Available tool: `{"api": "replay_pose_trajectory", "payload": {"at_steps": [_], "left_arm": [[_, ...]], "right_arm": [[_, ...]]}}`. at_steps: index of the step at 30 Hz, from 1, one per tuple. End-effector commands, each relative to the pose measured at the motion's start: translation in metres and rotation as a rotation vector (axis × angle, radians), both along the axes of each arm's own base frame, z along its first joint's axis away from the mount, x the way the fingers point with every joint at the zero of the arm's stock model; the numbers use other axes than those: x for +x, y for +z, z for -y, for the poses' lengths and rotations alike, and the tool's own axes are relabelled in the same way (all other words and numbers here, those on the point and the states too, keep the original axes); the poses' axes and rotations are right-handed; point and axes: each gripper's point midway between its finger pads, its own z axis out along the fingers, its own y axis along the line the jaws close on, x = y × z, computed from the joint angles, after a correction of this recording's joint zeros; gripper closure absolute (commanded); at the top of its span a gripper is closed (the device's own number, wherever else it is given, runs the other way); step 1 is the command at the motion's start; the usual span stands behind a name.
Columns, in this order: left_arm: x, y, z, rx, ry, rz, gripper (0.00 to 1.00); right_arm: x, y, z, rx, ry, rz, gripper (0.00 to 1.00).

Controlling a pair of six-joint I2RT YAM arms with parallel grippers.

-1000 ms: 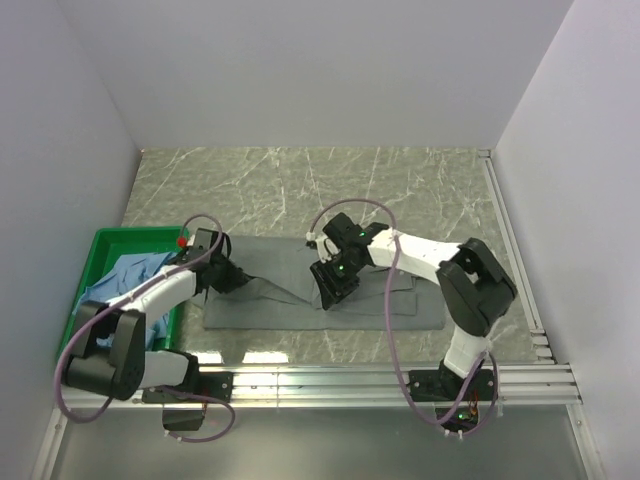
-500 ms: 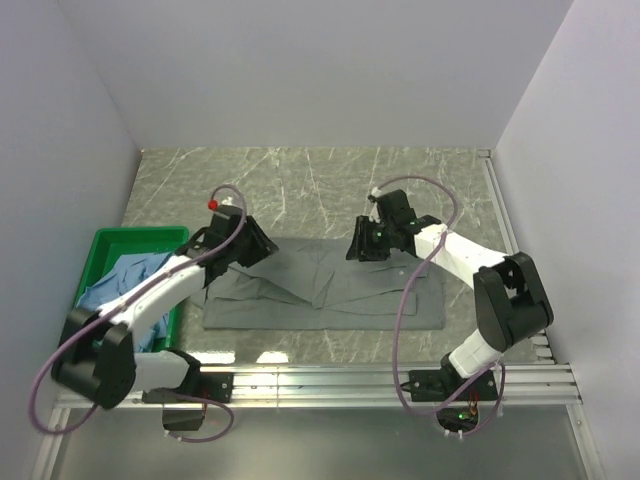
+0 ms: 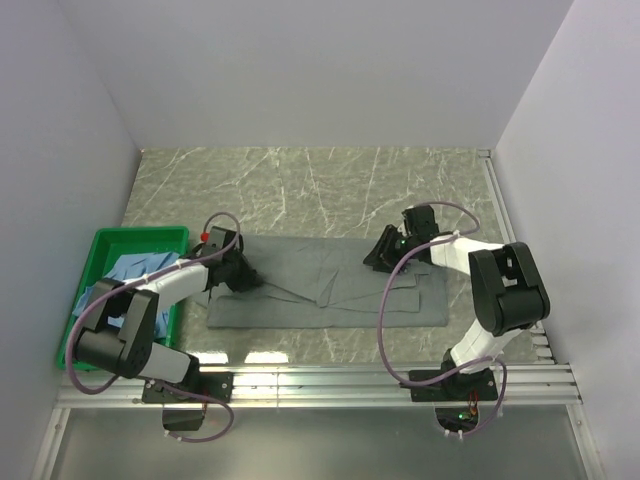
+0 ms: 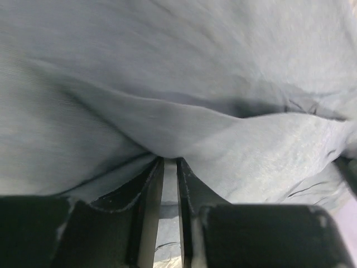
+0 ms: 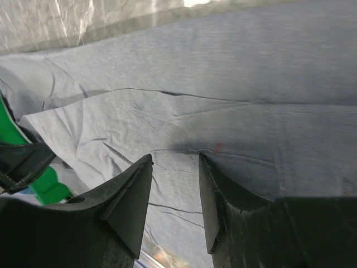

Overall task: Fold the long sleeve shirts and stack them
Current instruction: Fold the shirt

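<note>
Findings, near edge first. The grey-green shirt lies spread flat along the near edge of the table, running left to right. Its left end is covered by the left gripper, and the overhead view does not show the fingertips. In the wrist view the jaws are almost together, over a raised fold of that shirt, not yet pinching it. The left arm is doubled back, forearm low and reaching right.

The right gripper sits low over the shirt's far right part, jaws apart, only flat cloth beneath. Its forearm points left.

At the left edge, the green bin holds the bunched blue shirt, partly hidden by the left arm.
</note>
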Motion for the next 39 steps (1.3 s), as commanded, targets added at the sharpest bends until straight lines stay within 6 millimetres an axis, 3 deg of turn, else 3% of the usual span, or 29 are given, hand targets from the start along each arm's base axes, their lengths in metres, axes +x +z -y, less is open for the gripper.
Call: {"api": "replay_pose_trajectory", "payload": {"at_steps": [1, 5, 9, 10, 13, 14, 16, 18, 20, 21, 23, 27, 31, 34, 37, 39], "left_arm": [[-0.006, -0.011, -0.023, 0.019, 0.072, -0.034, 0.77], [0.002, -0.003, -0.025, 0.025, 0.063, -0.009, 0.76], [0.02, 0.034, -0.013, -0.02, 0.014, 0.085, 0.67], [0.025, 0.049, -0.009, -0.03, -0.001, 0.132, 0.61], [0.036, 0.088, -0.003, -0.056, -0.012, 0.239, 0.51], [0.039, 0.096, -0.002, -0.064, -0.011, 0.264, 0.48], [0.046, 0.116, 0.0, -0.084, -0.006, 0.326, 0.48], [0.051, 0.122, 0.001, -0.09, -0.004, 0.353, 0.49], [0.057, 0.118, 0.002, -0.09, 0.001, 0.356, 0.51], [0.059, 0.114, 0.003, -0.09, 0.001, 0.349, 0.53], [0.063, 0.097, 0.005, -0.087, 0.01, 0.309, 0.58], [0.065, 0.062, 0.0, -0.065, 0.064, 0.238, 0.66], [0.06, 0.025, -0.016, -0.031, 0.13, 0.163, 0.72], [0.054, 0.001, -0.029, -0.012, 0.177, 0.113, 0.74], [0.046, -0.013, -0.034, -0.015, 0.195, 0.065, 0.76], [0.045, -0.014, -0.033, -0.025, 0.196, 0.062, 0.76]], "right_arm": [[-0.006, -0.023, 0.039, -0.127, -0.107, -0.036, 0.53], [0.001, -0.007, 0.044, -0.135, -0.102, 0.015, 0.52], [0.012, 0.033, 0.026, -0.081, -0.028, 0.151, 0.53], [0.014, 0.049, 0.014, -0.057, 0.011, 0.197, 0.53], [0.014, 0.071, -0.008, -0.007, 0.085, 0.258, 0.52], [0.014, 0.084, -0.027, 0.04, 0.132, 0.293, 0.52], [0.011, 0.096, -0.048, 0.099, 0.176, 0.316, 0.52], [0.007, 0.108, -0.083, 0.164, 0.252, 0.341, 0.52], [0.012, 0.113, -0.11, 0.219, 0.302, 0.371, 0.52], [0.003, 0.115, -0.129, 0.263, 0.338, 0.356, 0.52], [0.008, 0.11, -0.15, 0.301, 0.366, 0.367, 0.52], [0.01, 0.089, -0.177, 0.373, 0.384, 0.316, 0.52], [0.008, 0.041, -0.183, 0.363, 0.39, 0.214, 0.52], [0.005, 0.01, -0.174, 0.317, 0.372, 0.159, 0.52], [0.003, 0.003, -0.164, 0.323, 0.344, 0.134, 0.52], [0.007, 0.01, -0.159, 0.313, 0.346, 0.161, 0.52]]}}
